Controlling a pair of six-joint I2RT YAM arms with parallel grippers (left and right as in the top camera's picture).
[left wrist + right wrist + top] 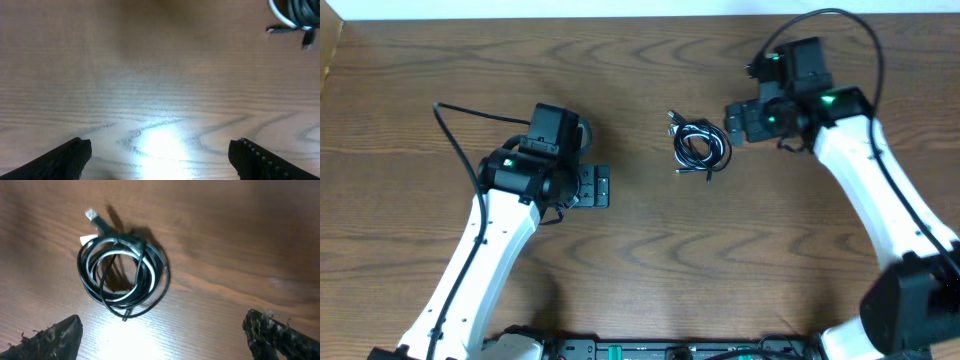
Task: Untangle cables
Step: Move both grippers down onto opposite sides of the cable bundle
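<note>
The cables [699, 145] lie coiled together on the wooden table, a black cord and a white one in one small bundle with plug ends sticking out. In the right wrist view the bundle [122, 275] lies ahead and to the left of my right gripper [165, 335], which is open and empty just right of the bundle [738, 122]. My left gripper [601, 187] is open and empty, well to the left of the bundle. In the left wrist view only an edge of the bundle [295, 17] shows at top right, far from the open fingers [160, 157].
The wooden table [640, 270] fills the views. A thick black cord [455, 130] fixed to the left arm loops over the table at left. The table's far edge meets a white wall [570, 8].
</note>
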